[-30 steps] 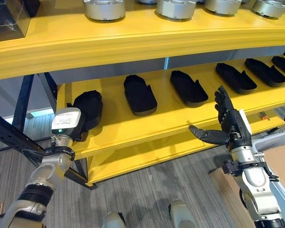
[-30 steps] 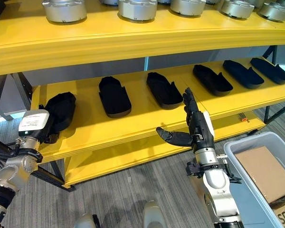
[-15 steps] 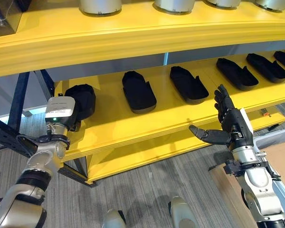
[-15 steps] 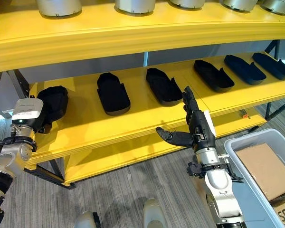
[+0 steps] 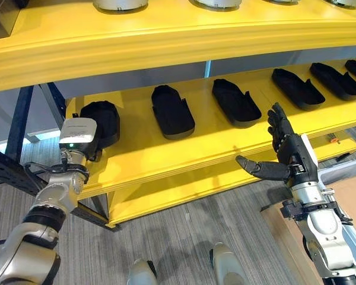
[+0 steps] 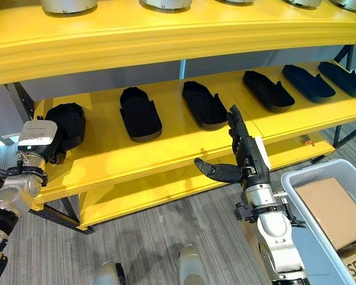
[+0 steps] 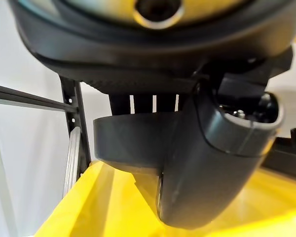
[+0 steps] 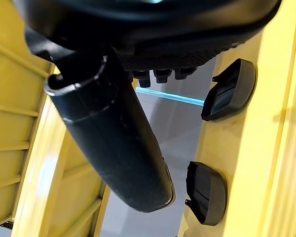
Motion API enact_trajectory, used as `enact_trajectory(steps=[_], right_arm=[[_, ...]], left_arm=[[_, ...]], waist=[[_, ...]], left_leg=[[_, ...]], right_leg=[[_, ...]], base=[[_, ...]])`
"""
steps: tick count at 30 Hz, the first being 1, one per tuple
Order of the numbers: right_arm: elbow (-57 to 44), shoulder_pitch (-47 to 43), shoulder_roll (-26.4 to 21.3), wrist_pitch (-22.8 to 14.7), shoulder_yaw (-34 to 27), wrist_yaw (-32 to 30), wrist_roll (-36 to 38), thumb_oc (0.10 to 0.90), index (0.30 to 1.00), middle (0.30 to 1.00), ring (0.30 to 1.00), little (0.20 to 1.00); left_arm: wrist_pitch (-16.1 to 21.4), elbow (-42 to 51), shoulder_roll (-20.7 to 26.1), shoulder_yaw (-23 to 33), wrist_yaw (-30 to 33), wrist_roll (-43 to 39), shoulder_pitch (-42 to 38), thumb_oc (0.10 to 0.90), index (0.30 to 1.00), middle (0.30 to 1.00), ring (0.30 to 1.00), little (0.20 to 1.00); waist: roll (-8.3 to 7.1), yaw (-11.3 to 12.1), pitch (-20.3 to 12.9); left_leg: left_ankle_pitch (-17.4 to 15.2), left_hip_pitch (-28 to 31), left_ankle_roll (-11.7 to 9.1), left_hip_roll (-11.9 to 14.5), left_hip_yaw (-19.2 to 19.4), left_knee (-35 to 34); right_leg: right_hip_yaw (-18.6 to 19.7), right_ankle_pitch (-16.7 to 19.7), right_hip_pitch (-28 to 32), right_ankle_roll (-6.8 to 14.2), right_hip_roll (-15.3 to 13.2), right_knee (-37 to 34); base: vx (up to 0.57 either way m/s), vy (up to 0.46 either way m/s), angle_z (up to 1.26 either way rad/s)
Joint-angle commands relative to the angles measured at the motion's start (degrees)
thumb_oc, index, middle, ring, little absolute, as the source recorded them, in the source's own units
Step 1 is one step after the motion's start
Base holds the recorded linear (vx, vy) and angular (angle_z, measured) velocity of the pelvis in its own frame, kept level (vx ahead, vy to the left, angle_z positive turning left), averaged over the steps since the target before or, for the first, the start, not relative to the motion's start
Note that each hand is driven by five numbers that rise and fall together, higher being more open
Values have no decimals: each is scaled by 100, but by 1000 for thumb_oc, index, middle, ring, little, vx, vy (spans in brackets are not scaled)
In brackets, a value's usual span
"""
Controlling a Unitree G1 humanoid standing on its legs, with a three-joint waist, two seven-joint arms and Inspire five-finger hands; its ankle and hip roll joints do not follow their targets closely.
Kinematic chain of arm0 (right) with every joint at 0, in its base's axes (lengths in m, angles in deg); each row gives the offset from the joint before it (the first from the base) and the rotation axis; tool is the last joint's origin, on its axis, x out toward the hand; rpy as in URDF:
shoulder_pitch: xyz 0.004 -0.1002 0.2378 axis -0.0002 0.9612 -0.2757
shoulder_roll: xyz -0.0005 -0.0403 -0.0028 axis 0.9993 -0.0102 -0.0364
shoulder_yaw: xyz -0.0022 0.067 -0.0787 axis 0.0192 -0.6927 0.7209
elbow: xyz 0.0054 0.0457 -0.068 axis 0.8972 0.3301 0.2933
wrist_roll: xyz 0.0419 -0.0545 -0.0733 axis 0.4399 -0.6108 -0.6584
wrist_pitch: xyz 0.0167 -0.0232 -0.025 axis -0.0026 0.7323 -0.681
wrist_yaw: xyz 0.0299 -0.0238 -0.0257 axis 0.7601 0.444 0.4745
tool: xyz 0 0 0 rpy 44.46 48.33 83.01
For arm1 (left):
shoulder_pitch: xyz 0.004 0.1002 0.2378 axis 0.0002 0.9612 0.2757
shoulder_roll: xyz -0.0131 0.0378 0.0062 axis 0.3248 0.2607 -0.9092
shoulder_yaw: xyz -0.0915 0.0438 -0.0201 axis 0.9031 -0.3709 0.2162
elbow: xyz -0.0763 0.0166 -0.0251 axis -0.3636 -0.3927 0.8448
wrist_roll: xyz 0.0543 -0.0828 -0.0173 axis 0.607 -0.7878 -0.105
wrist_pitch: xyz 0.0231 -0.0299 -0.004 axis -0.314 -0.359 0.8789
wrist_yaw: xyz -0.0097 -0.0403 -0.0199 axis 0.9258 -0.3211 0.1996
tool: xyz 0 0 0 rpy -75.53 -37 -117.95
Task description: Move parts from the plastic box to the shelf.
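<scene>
Black part (image 5: 101, 120) on yellow shelf (image 5: 166, 155); left robot hand (image 7: 187, 163) grips it.

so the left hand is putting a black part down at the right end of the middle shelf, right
Not quite: it is the left end. In the left eye view the left hand is at the leftmost black part on the middle shelf, its fingers hidden behind the hand. The right hand hangs open in front of the shelf, holding nothing.
</scene>
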Motion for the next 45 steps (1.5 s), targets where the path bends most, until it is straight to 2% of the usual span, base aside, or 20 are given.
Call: enact_trajectory(steps=[1, 10, 11, 12, 17, 18, 29, 32, 33, 38, 45], right_arm=[[-841, -197, -304, -676, -435, -60, 226, 900, 1000, 1000, 1000, 1000], [-860, -135, -301, -613, -511, -79, 209, 900, 1000, 1000, 1000, 1000], [-868, -97, -291, -590, -542, -88, 168, 900, 1000, 1000, 1000, 1000], [-883, -31, -266, -575, -623, -82, 156, 900, 1000, 1000, 1000, 1000], [-922, 32, -212, -518, -646, -58, 136, 900, 1000, 1000, 1000, 1000], [-928, 38, -177, -469, -746, -18, 130, 900, 1000, 1000, 1000, 1000], [-891, 107, -69, -354, -915, 127, 130, 900, 1000, 1000, 1000, 1000], [-852, 95, -23, -288, -1004, 203, 103, 900, 1000, 1000, 1000, 1000], [-851, 103, 26, -268, -1061, 240, 86, 900, 1000, 1000, 1000, 1000], [-824, 133, 74, -244, -1145, 282, 42, 900, 1000, 1000, 1000, 1000], [-841, 150, 106, -202, -1223, 318, -33, 900, 1000, 1000, 1000, 1000]], left_arm=[[-86, -121, 487, -39, 207, 35, -925, 400, 300, 300, 300, 300], [-151, -412, 360, -151, -1, -132, -1149, 400, 300, 300, 300, 300], [-171, -443, 313, -147, -19, -159, -1189, 602, 583, 583, 583, 583], [-174, -487, 299, -171, -103, -151, -1213, 900, 1000, 1000, 1000, 1000], [-178, -682, 169, -184, -322, -426, -1386, 900, 1000, 1000, 1000, 1000], [-86, -397, 400, -262, -603, -554, -1422, 900, 1000, 1000, 1000, 1000], [78, 329, 1024, -431, -1347, -717, -1414, 900, 1000, 1000, 1000, 1000], [103, 713, 1321, -455, -1800, -888, -1324, 900, 1000, 1000, 1000, 1000], [146, 1062, 1502, -332, -1950, -1040, -1179, 900, 1000, 1000, 1000, 1000], [214, 1455, 1748, -84, -2094, -1172, -805, 900, 1000, 1000, 1000, 1000], [226, 1756, 1877, 259, -2188, -1217, -334, 900, 1000, 1000, 1000, 1000]], waist=[[106, 29, -492], [97, 10, -473], [92, -2, -489], [88, -8, -499], [97, -34, -488], [126, -28, -468], [155, 43, -462], [168, 87, -461], [169, 130, -454], [173, 178, -452], [176, 210, -429]], left_leg=[[-162, 528, -109, 391, -395, -259], [-127, 477, -116, 400, -434, -259], [-124, 480, -120, 403, -433, -270], [-118, 481, -127, 417, -437, -284], [-83, 469, -148, 432, -457, -327], [-72, 452, -142, 421, -462, -330], [-82, 461, -137, 411, -514, -345], [-72, 453, -142, 406, -539, -367], [-83, 450, -141, 407, -556, -361], [-100, 445, -133, 398, -587, -340], [-100, 432, -134, 396, -608, -326]], right_leg=[[-133, 367, 394, 88, -489, -674], [-147, 374, 338, 80, -470, -636], [-145, 378, 339, 74, -466, -641], [-152, 376, 338, 75, -458, -642], [-158, 398, 316, 80, -444, -648], [-159, 373, 288, 80, -436, -610], [-217, 324, 342, 68, -446, -561], [-234, 310, 352, 63, -450, -557], [-240, 296, 363, 58, -454, -542], [-264, 267, 380, 44, -445, -500], [-272, 249, 380, 31, -439, -483]], base=[[0, 0, 0], [0, 0, 0], [0, 0, 0], [0, 0, 0], [0, 0, 0], [0, 0, 0], [0, 0, 0], [3, -14, 6], [-2, -16, 13], [-1, -6, 4], [0, -2, 0]])
